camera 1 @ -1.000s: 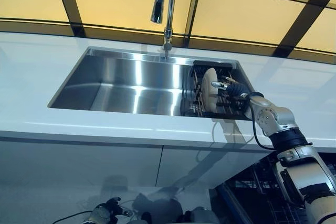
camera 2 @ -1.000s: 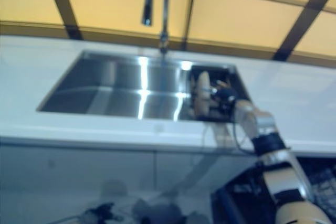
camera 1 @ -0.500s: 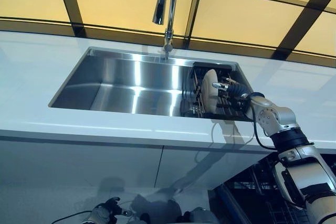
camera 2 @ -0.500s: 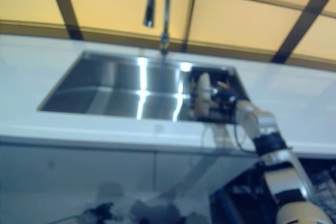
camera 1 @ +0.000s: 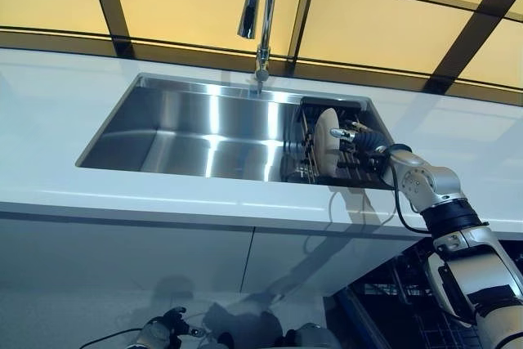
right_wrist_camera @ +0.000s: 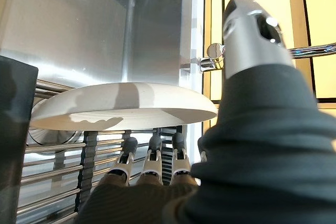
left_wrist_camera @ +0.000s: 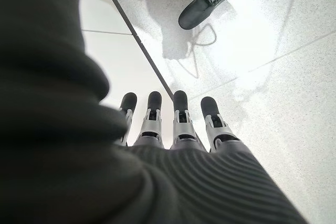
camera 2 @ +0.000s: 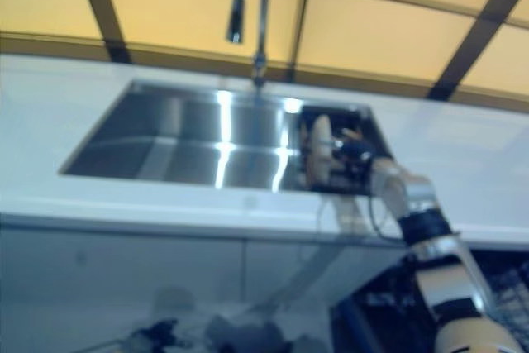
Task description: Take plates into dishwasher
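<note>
A cream plate stands on edge in a dark wire dish rack at the right end of the steel sink. My right hand reaches into the rack just right of the plate. In the right wrist view the hand has straight fingers along the rack wires on one side of the plate, and its thumb is on the other side, spread apart. It is open, close to the plate, not closed on it. My left hand hangs low above the floor, open and empty.
A tall chrome tap rises behind the sink. A white counter surrounds the sink, with white cabinet fronts below. An open dishwasher with a dark wire basket shows at lower right, beside my right arm.
My right hand stays at the plate in the rack with almost no movement. The picture shifted slightly at first, so the camera moved. The left hand has not moved.
</note>
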Available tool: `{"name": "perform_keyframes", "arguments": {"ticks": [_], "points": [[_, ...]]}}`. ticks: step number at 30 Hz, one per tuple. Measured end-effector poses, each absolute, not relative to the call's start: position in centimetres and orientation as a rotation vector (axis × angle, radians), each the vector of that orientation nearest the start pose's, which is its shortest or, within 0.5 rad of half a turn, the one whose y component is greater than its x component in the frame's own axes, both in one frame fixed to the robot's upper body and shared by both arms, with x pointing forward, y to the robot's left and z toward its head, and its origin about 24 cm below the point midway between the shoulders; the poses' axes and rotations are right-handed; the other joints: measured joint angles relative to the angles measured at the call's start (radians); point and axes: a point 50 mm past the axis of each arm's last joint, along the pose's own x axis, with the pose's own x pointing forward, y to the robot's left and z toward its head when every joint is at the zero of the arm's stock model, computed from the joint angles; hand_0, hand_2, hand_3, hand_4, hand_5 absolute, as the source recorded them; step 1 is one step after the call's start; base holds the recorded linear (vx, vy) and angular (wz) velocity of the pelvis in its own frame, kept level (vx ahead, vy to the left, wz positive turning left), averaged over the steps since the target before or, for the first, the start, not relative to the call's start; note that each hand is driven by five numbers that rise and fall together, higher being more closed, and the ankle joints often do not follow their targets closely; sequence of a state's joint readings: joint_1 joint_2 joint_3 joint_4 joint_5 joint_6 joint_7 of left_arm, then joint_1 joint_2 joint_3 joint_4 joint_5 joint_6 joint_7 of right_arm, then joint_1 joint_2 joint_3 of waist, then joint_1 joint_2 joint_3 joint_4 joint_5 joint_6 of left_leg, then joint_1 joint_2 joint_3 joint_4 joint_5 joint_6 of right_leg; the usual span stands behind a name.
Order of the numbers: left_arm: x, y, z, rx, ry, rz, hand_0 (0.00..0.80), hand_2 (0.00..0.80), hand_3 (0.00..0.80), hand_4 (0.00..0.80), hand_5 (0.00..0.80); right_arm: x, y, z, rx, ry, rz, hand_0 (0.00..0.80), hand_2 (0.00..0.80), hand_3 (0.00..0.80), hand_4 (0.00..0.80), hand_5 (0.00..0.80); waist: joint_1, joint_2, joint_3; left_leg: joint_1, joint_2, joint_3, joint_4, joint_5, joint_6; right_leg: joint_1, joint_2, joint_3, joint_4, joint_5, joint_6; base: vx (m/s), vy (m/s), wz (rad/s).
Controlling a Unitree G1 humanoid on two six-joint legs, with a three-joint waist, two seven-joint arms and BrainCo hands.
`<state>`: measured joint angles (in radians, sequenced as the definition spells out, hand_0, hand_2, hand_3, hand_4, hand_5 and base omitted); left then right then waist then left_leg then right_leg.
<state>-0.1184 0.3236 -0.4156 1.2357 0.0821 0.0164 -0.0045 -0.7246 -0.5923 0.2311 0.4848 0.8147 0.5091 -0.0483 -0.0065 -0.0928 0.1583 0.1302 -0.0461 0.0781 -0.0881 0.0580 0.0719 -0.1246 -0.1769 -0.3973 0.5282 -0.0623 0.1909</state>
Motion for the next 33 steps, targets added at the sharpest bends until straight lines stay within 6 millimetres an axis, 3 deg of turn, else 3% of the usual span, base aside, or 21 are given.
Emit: {"name": "perform_keyframes", "arguments": {"ticks": [33], "points": [[12.8, 24.6, -14.9, 0.636, 1.186, -0.196, 0.0, 0.0, 0.0, 0.0, 0.0, 36.7, -19.2, 11.1, 0.122, 0.392, 0.129, 0.0, 0.0, 0.0, 0.0, 0.0, -0.001, -0.004, -0.008, 0.004, 0.001, 0.014, 0.004, 0.0, 0.0, -0.002, 0.001, 0.001, -0.001, 0.0, 0.0, 0.0, -0.001, 0.0]]}}
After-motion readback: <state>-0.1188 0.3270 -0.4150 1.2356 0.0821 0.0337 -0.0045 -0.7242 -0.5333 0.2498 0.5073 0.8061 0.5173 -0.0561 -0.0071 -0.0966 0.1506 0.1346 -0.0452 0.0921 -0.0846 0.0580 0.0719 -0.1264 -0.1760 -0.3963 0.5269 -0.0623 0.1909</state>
